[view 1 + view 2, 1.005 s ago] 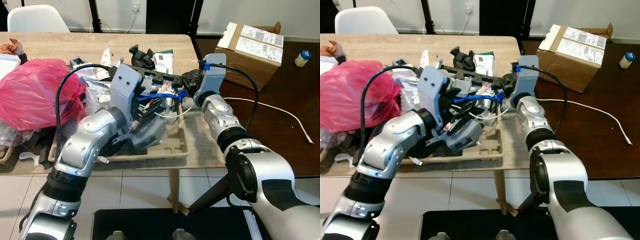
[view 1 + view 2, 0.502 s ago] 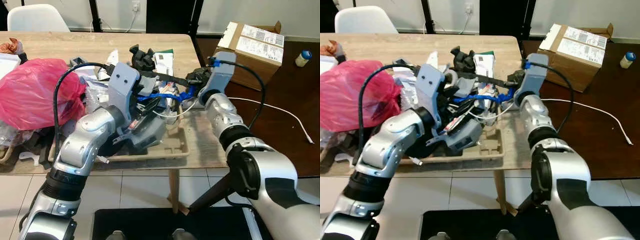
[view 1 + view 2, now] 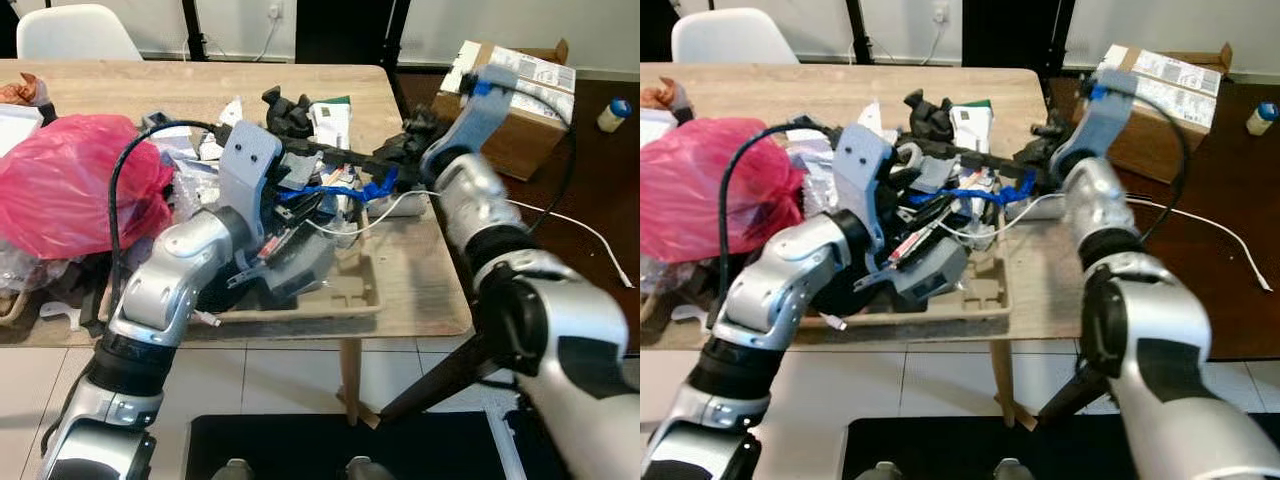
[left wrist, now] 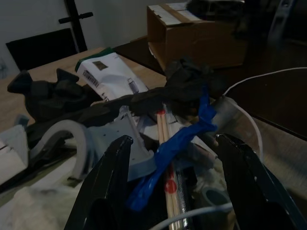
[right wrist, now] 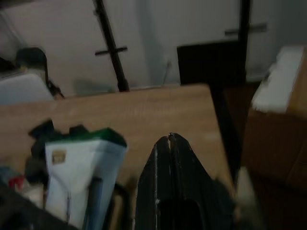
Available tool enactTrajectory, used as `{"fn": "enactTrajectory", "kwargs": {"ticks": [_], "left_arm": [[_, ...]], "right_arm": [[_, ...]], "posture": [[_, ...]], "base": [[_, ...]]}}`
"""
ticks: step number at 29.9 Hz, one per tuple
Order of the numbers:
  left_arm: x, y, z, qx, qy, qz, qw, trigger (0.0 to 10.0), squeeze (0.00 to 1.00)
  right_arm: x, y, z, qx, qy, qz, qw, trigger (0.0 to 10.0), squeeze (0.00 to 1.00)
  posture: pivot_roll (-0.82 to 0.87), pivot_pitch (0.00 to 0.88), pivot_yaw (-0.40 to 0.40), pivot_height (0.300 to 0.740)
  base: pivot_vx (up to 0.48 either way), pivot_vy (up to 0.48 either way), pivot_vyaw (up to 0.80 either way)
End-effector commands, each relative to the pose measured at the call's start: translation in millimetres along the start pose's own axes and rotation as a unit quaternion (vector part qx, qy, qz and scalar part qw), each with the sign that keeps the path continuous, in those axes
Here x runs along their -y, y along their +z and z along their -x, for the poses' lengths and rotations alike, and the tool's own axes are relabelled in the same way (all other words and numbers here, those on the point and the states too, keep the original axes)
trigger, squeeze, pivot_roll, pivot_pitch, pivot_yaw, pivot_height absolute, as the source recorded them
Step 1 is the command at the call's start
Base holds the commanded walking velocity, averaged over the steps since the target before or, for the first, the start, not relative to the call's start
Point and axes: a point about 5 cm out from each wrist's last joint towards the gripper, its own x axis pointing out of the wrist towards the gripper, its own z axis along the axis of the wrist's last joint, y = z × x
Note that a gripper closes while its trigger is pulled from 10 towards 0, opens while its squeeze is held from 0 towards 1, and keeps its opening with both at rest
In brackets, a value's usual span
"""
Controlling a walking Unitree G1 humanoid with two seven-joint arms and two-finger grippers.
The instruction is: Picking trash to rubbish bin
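Observation:
A heap of trash (image 3: 300, 190) fills a brown pulp tray (image 3: 350, 295) on the wooden table (image 3: 150, 85). In the heap lie a white and green packet (image 3: 327, 120), a blue tape strip (image 3: 340, 188), a thin white cable (image 3: 385, 212) and a long black strip (image 3: 340, 155). My left gripper (image 4: 172, 143) is down in the heap, open, with the blue tape and some wooden sticks between its fingers (image 4: 110, 182). My right gripper (image 3: 408, 150) hangs over the table's right edge, shut (image 5: 170, 139). The right end of the black strip lies below it.
A pink plastic bag (image 3: 70, 185) bulges on the table's left side. Right of the table, a cardboard box (image 3: 520, 75) and a small bottle (image 3: 612, 112) stand on the dark floor. A white chair (image 3: 75, 30) is behind the table, a black mat (image 3: 350, 440) at my feet.
My right arm has risen and swung right, toward the cardboard box. The black strip's end and the blue tape stayed in the heap. My left arm barely moved.

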Motion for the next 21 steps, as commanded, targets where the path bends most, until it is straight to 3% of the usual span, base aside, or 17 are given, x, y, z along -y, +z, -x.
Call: {"fn": "enactTrajectory", "kwargs": {"ticks": [1, 2, 3, 5, 7, 10, 13, 21], "left_arm": [[1.8, -2, -1.2, -0.005, -0.007, -0.008, 1.0, 10.0, 0.0], [1.9, -2, -1.1, -0.006, -0.008, -0.009, 1.0, 10.0, 0.0], [1.9, -2, -1.1, -0.006, -0.008, -0.009, 1.0, 10.0, 0.0], [2.3, -3, -1.3, -0.007, -0.01, -0.01, 1.0, 10.0, 0.0], [2.9, -3, -1.6, -0.007, -0.011, -0.01, 1.0, 10.0, 0.0], [4.5, -3, -2.5, -0.009, -0.018, -0.012, 1.0, 10.0, 0.0], [4.5, -4, -2.4, -0.01, -0.019, -0.014, 1.0, 10.0, 0.0], [4.6, -4, -1.8, -0.011, -0.02, -0.015, 1.0, 10.0, 0.0]], "right_arm": [[-4.6, -15, 3.8, -0.046, 0.043, 0.108, 0.992, 10.0, 1.0], [-5.1, -21, 6.6, -0.062, 0.065, 0.166, 0.982, 10.0, 1.0], [-5.1, -21, 6.6, -0.062, 0.065, 0.166, 0.982, 10.0, 1.0], [-4.8, -30, 11.4, -0.079, 0.094, 0.233, 0.965, 10.0, 1.0], [-4.6, -33, 13.2, -0.084, 0.103, 0.251, 0.959, 10.0, 1.0], [-6.1, -43, 19.2, -0.106, 0.154, 0.319, 0.929, 10.0, 1.0], [-6.1, -44, 21.1, -0.113, 0.182, 0.337, 0.917, 10.0, 1.0], [-2.0, -35, 20.1, -0.107, 0.195, 0.358, 0.907, 10.0, 1.0]], "posture": [[0.06, 0.204, -0.018, 0.74], [0.06, 0.204, -0.016, 0.74], [0.06, 0.204, -0.016, 0.74], [0.06, 0.204, -0.015, 0.74], [0.06, 0.206, -0.015, 0.74], [0.06, 0.208, -0.014, 0.74], [0.06, 0.207, -0.013, 0.74], [0.06, 0.2, -0.015, 0.74]], "base": [[0.0, 0.0, 0.0], [0.0, 0.0, 0.0], [0.0, 0.0, 0.0], [0.0, 0.0, 0.0], [0.0, 0.0, 0.0], [0.0, 0.0, 0.0], [0.0, 0.0, 0.0], [0.0, 0.0, 0.0]]}}
